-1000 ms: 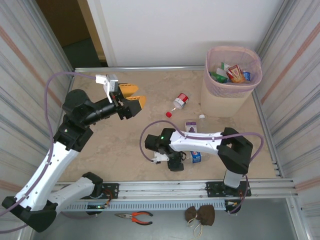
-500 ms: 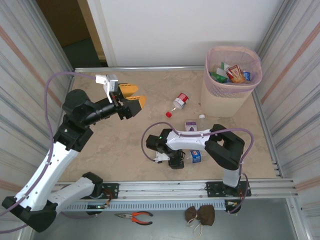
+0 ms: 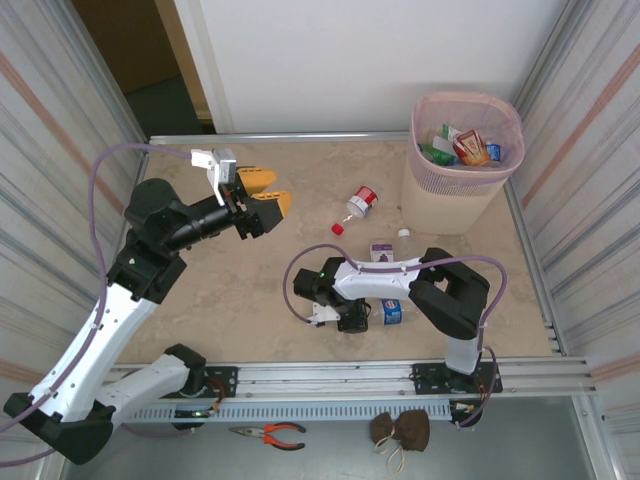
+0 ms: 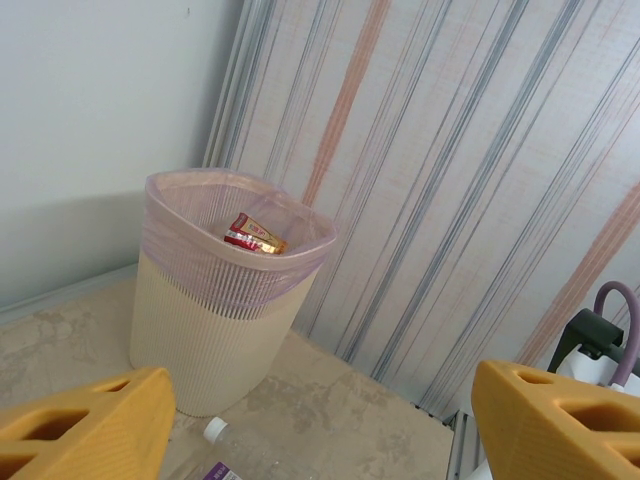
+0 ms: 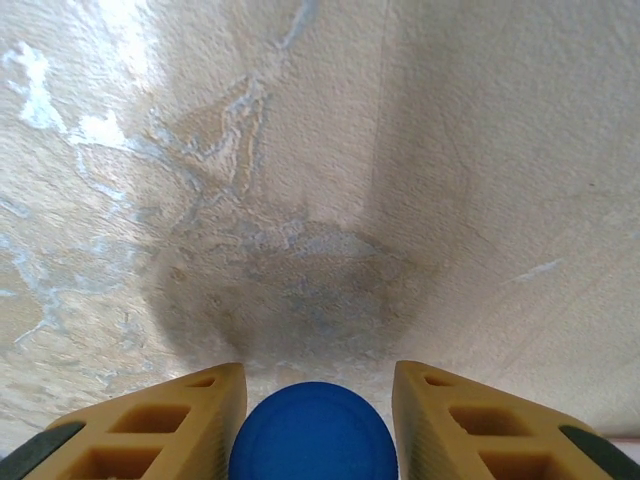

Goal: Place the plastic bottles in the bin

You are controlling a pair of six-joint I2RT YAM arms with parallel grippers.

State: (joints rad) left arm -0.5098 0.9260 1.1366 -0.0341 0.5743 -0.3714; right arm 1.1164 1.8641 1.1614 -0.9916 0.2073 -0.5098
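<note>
A plastic bottle with a blue label (image 3: 392, 313) lies on the table near the front. My right gripper (image 3: 350, 318) is low beside it, and its blue cap (image 5: 312, 435) sits between the tan fingers (image 5: 175, 425) of my right gripper (image 5: 318, 385), which is closing on it. A red-labelled bottle (image 3: 362, 201) and a clear purple-labelled bottle (image 3: 381, 252) lie nearer the bin (image 3: 465, 160), which holds several packets. My left gripper (image 3: 262, 192) hangs open and empty above the table at left. From it I see the bin (image 4: 215, 300) and the clear bottle (image 4: 235, 445).
A red cap (image 3: 338, 228) is on the red-labelled bottle. Corrugated walls close in both sides. A metal rail (image 3: 350, 380) runs along the front, with pliers (image 3: 270, 433) and a brown bundle (image 3: 400, 430) beyond it.
My right gripper's jaws have started closing on the blue-capped bottle and the right arm's elbow has swung in toward the left. The left arm has not moved.
</note>
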